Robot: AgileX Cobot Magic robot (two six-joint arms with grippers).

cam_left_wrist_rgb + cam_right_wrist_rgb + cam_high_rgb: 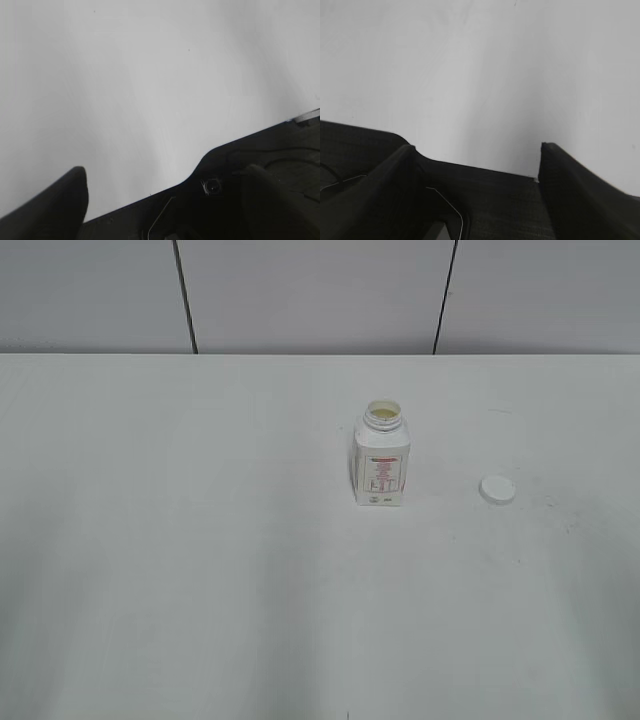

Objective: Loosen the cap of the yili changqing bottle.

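White table (200,590) fills exterior view. Bottle (381,464) upright near centre, mouth open. Cap (497,490) already off, lying on table well to right of it. Task looks done; best step: arms stay clear. Left gripper (165,200) spread, empty. Right gripper (475,172) spread, empty. Fingertips in view; bottle unseen from wrists.

I can't read any text from here. The yili changqing bottle (381,464) carries a white label (382,475) with a red heading and a block of dark print under it, but the characters are too small to make out. Neither wrist view shows me any lettering.
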